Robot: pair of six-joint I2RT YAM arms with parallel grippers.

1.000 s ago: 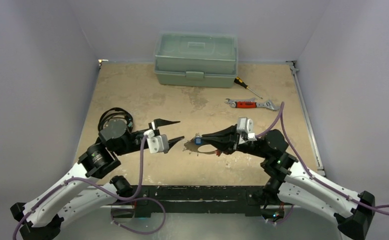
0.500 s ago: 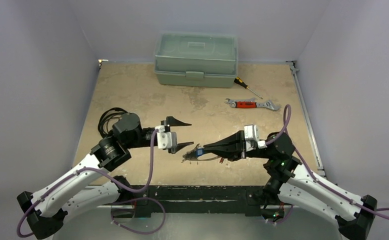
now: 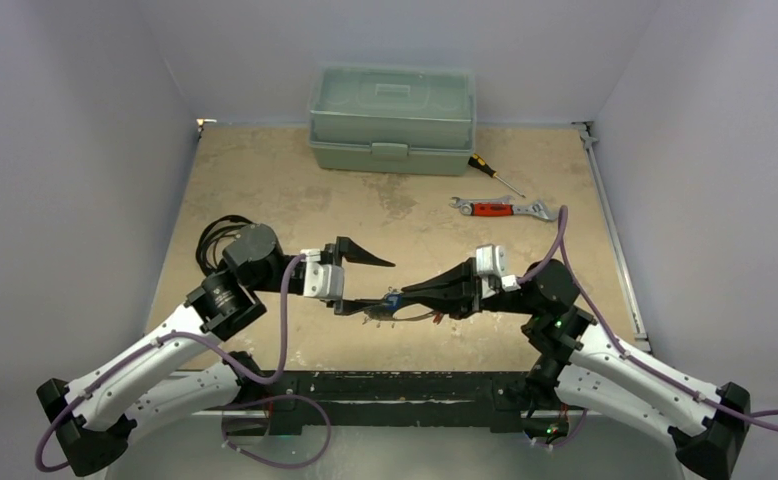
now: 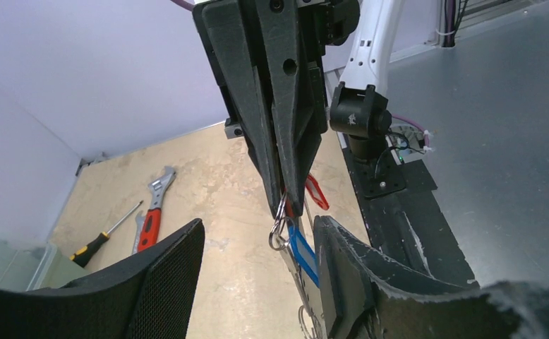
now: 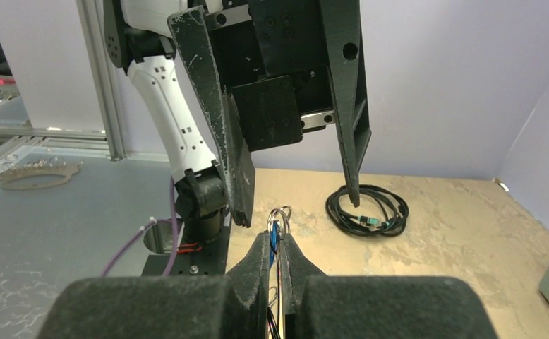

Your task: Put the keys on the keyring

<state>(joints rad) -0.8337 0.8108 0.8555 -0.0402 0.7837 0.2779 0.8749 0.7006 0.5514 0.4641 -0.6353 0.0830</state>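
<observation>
My right gripper (image 3: pixel 405 294) is shut on the keys and holds them above the table. In the left wrist view its fingertips (image 4: pixel 289 201) pinch small silver rings (image 4: pixel 279 230), with the blue tag (image 4: pixel 302 252) hanging below and the red tag (image 4: pixel 316 192) sticking out beside the fingertips. In the right wrist view (image 5: pixel 279 244) the rings (image 5: pixel 280 215) stick out past the tips. A thin piece of the keyring loop (image 3: pixel 412 318) shows under the gripper. My left gripper (image 3: pixel 376 285) is open, its fingers (image 4: pixel 356 282) on either side of the hanging keys, one close beside the blue tag.
A green toolbox (image 3: pixel 392 118) stands at the back. A screwdriver (image 3: pixel 493 173) and a red-handled wrench (image 3: pixel 500 208) lie at the back right. A coiled black cable (image 3: pixel 223 238) lies behind the left arm and also shows in the right wrist view (image 5: pixel 367 208).
My left gripper has moved right toward the right gripper and now straddles the keys. My right gripper has shifted slightly toward the front of the table with the keys still in it.
</observation>
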